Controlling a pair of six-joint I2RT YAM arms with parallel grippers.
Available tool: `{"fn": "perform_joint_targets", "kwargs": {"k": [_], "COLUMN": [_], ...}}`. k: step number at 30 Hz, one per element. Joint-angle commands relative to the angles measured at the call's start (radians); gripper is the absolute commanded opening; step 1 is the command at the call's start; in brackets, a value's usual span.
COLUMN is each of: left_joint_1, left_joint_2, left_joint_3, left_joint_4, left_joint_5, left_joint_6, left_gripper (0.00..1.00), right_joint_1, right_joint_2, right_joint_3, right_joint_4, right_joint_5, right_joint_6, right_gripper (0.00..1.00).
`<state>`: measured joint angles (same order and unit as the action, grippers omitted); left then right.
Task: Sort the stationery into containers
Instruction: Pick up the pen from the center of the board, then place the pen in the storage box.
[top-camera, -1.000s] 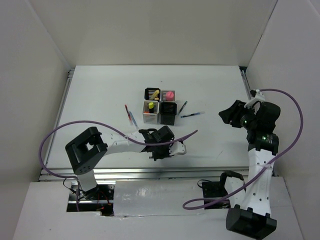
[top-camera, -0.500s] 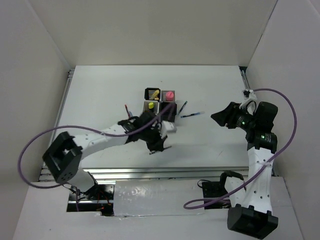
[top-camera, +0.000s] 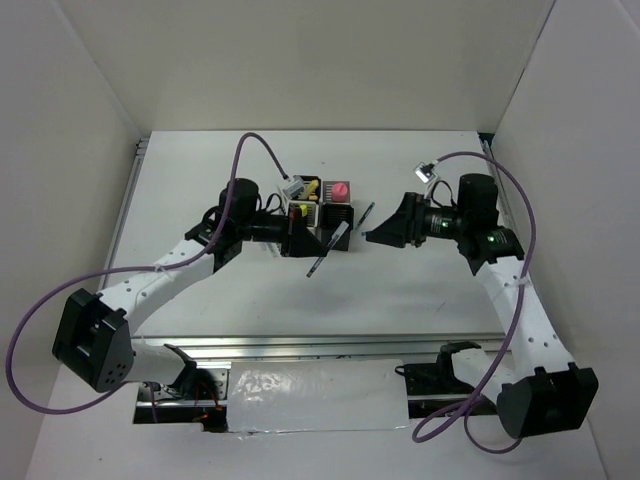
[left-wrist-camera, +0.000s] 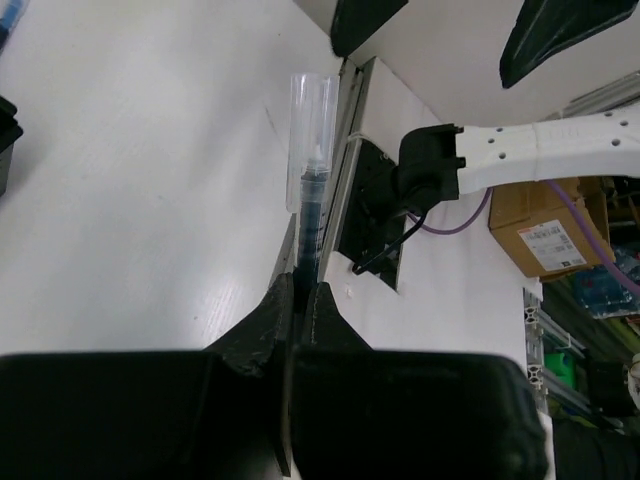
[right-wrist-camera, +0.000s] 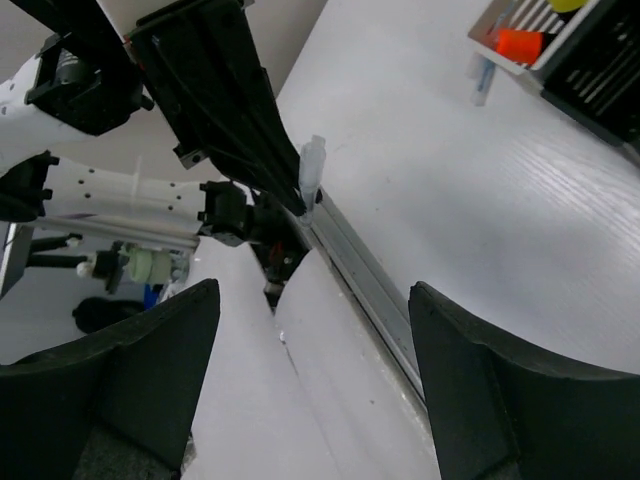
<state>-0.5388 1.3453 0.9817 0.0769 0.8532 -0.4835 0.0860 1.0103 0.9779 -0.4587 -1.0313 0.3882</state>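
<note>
The white table (top-camera: 200, 180) sits between plain white walls. The left gripper (left-wrist-camera: 300, 295) is pinched tight on one thin dark pen with a clear cap (left-wrist-camera: 308, 170), at the near side of four small square cups (top-camera: 338, 215), two black and two white. Its arm hides part of the left pair. One rounded pink object sits in the far right cup. Another dark pen (top-camera: 367, 213) lies just beside the cluster. The right gripper (right-wrist-camera: 312, 295) is spread wide, holding nothing.
</note>
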Motion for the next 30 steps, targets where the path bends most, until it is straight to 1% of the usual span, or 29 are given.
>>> {"fn": "perform_joint_targets", "kwargs": {"k": [1, 3, 9, 12, 14, 17, 18, 20, 21, 22, 23, 25, 26, 30], "left_joint_1": [-0.006, -0.01, -0.02, -0.02, -0.021, -0.029, -0.029, -0.03, -0.03, -0.03, -0.03, -0.026, -0.021, 0.017], "left_joint_2": [0.014, 0.014, 0.017, 0.031, 0.041, 0.054, 0.054, 0.057, 0.057, 0.058, 0.058, 0.058, 0.055, 0.054], "left_joint_3": [0.014, 0.02, 0.034, 0.066, 0.074, 0.078, 0.08, 0.08, 0.08, 0.08, 0.08, 0.077, 0.075, 0.071], "left_joint_4": [0.096, 0.093, 0.086, 0.06, 0.073, 0.078, 0.078, 0.077, 0.075, 0.07, 0.064, 0.067, 0.066, 0.078], "left_joint_5": [0.055, 0.055, 0.06, 0.053, 0.055, 0.055, 0.053, 0.047, 0.046, 0.043, 0.034, 0.03, 0.026, 0.009], "left_joint_6": [-0.106, -0.102, -0.084, -0.07, -0.076, -0.084, -0.086, -0.083, -0.079, -0.076, -0.073, -0.075, -0.075, -0.089], "left_gripper": [0.0, 0.0, 0.0, 0.0, 0.0, 0.0, 0.0, 0.0, 0.0, 0.0, 0.0, 0.02, 0.02, 0.0], "right_joint_1": [0.075, 0.118, 0.133, 0.156, 0.169, 0.189, 0.192, 0.192, 0.192, 0.192, 0.192, 0.192, 0.192, 0.192], "right_joint_2": [0.051, 0.091, 0.198, 0.232, 0.251, 0.277, 0.281, 0.297, 0.303, 0.303, 0.307, 0.309, 0.31, 0.306], "right_joint_3": [0.088, 0.103, 0.127, 0.153, 0.163, 0.186, 0.197, 0.212, 0.217, 0.222, 0.229, 0.232, 0.235, 0.237], "right_joint_4": [0.109, 0.13, 0.195, 0.184, 0.184, 0.19, 0.195, 0.199, 0.203, 0.201, 0.201, 0.196, 0.193, 0.17], "right_joint_5": [-0.026, -0.001, 0.014, 0.028, 0.025, 0.037, 0.033, 0.027, 0.027, 0.027, 0.028, 0.036, 0.04, 0.065], "right_joint_6": [0.064, 0.074, 0.153, 0.132, 0.129, 0.126, 0.127, 0.132, 0.127, 0.126, 0.12, 0.113, 0.106, 0.083], "right_gripper": [0.83, 0.83, 0.79, 0.76, 0.71, 0.59, 0.51, 0.42, 0.32, 0.27, 0.17, 0.08, 0.0, 0.0]}}
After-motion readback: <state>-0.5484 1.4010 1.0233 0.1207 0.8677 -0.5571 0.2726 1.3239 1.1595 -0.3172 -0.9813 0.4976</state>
